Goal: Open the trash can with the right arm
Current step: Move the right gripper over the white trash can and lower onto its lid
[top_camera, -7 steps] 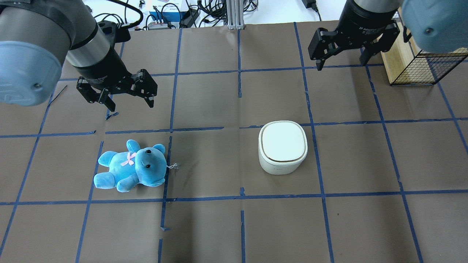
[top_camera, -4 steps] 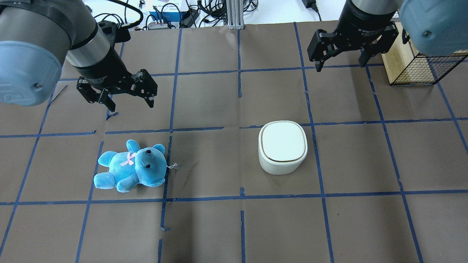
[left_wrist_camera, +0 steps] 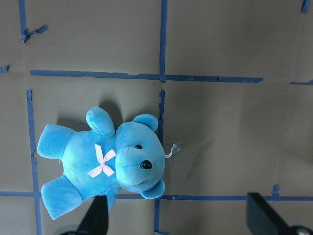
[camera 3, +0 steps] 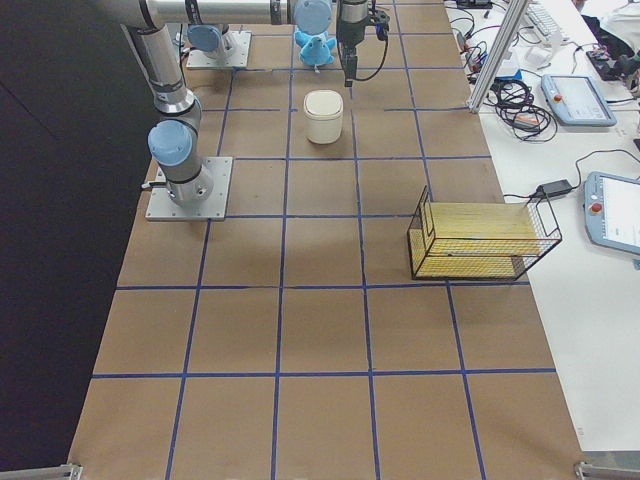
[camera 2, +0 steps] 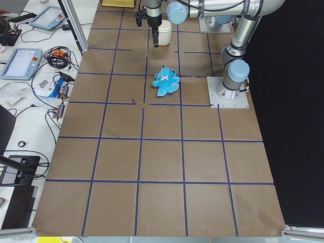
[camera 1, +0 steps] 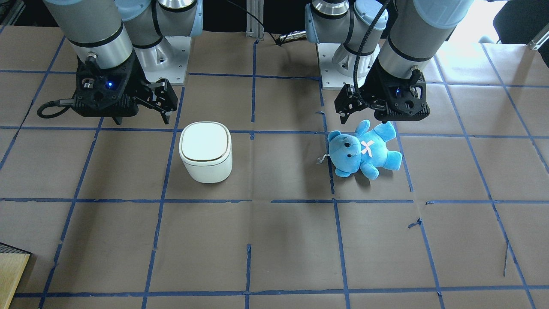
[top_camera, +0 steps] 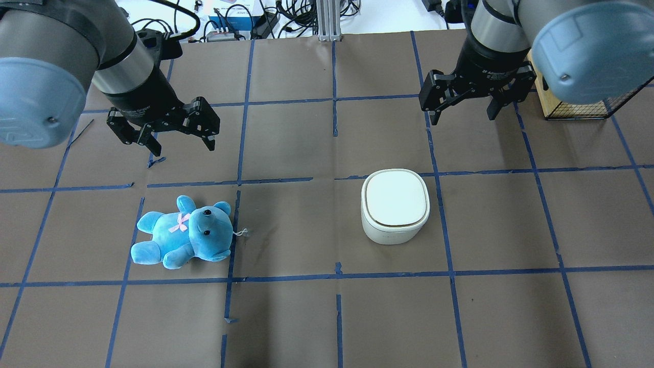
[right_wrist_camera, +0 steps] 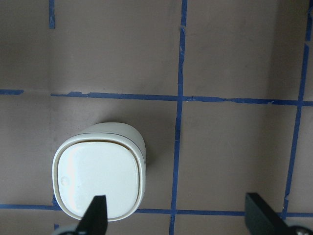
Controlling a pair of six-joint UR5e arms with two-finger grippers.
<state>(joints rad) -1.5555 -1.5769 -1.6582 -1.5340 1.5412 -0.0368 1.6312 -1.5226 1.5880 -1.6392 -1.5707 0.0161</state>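
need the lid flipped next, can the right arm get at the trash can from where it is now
Probably yes. The right tool hangs open above the table, just beyond the closed trash can, with nothing between them. The teddy lies well off to the other side.

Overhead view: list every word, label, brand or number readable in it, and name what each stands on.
No text reads cleanly in this view.
White print on the black collar above the right tool: blurred, unreadable.
White print on the black collar above the left tool: blurred, unreadable.
Faint marks on the front wall of the trash can: too small to read.
Print on the blue box beyond the table: too small to read.
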